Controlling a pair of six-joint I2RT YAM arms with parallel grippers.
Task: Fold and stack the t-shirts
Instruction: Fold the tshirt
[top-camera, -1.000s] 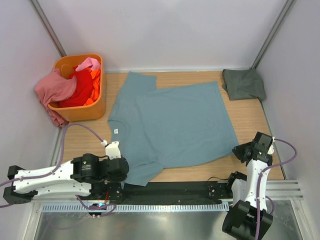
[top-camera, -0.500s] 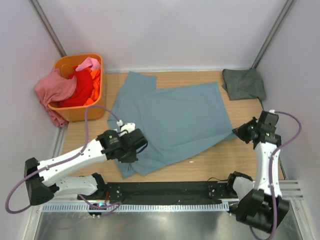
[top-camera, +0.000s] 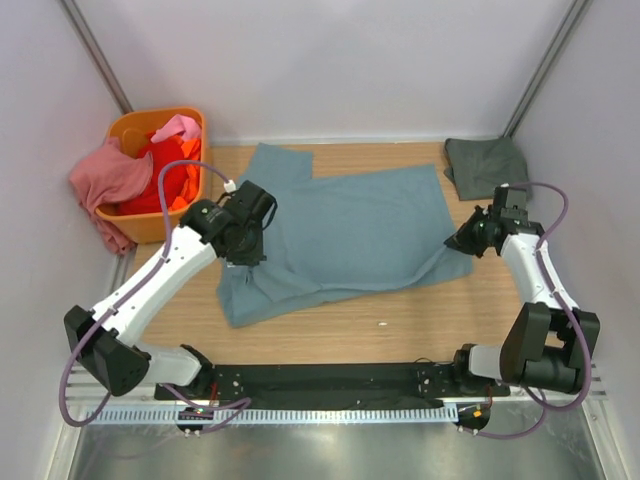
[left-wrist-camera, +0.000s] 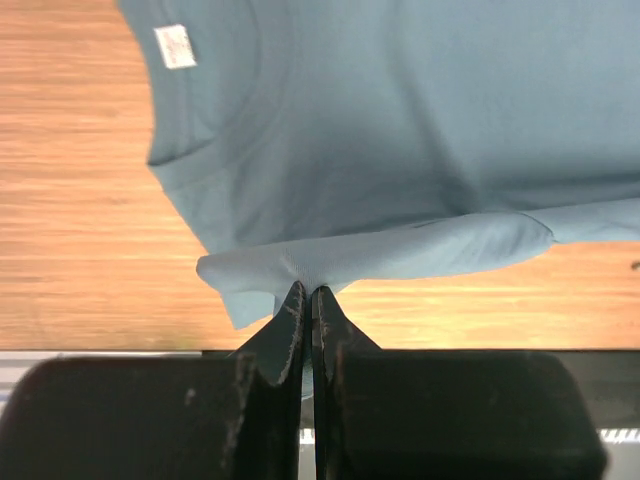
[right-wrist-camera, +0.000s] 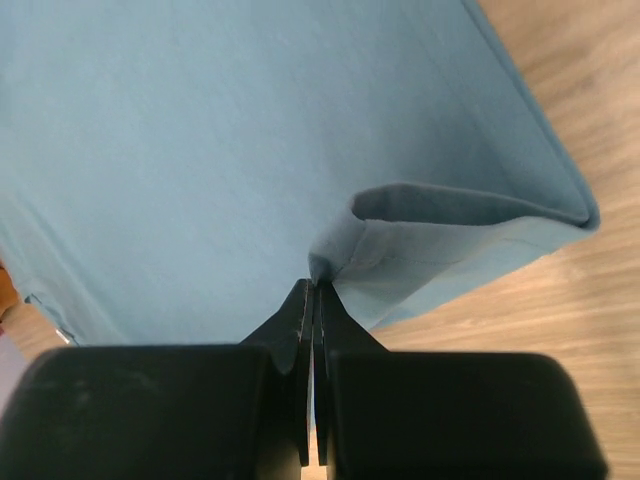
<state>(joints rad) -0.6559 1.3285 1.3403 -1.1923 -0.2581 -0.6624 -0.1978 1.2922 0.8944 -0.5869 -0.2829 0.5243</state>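
**Top view:** blue-teal t-shirt (top-camera: 350, 230) lies spread across the middle of the wooden table (top-camera: 420, 325), its near-left part rumpled. The L arm reaches over the shirt's left side, w/ the left gripper (top-camera: 248, 252) raised well above the table; can't tell the jaws from here. The R arm is at the far right, w/ the right gripper (top-camera: 458, 240) at the shirt's right corner, where the cloth is bunched.

Dark grey-green t-shirt (top-camera: 487, 167) sits folded in the far-right corner, apart from the blue one. An orange basket (top-camera: 150, 228) stands far left w/ a red t-shirt (top-camera: 160, 180) and an orange t-shirt (top-camera: 192, 160) inside. A pink t-shirt (top-camera: 105, 180) is draped over its left rim, hanging outside.

**L wrist view:** left gripper (left-wrist-camera: 308, 290) has its fingers pressed together, pinching a fold of the blue-teal t-shirt (left-wrist-camera: 400, 120) at its edge. The pinched strip runs off to the right in front of the shirt body. The collar and a white neck label (left-wrist-camera: 175, 45) are upper left, w/ bare wood to the left and below.

**R wrist view:** right gripper (right-wrist-camera: 315, 285) is clamped tight on the hem of the blue-teal t-shirt (right-wrist-camera: 200, 120). The cloth curls into a loop right of the tips; the rest lies flat beyond, w/ wood at right.
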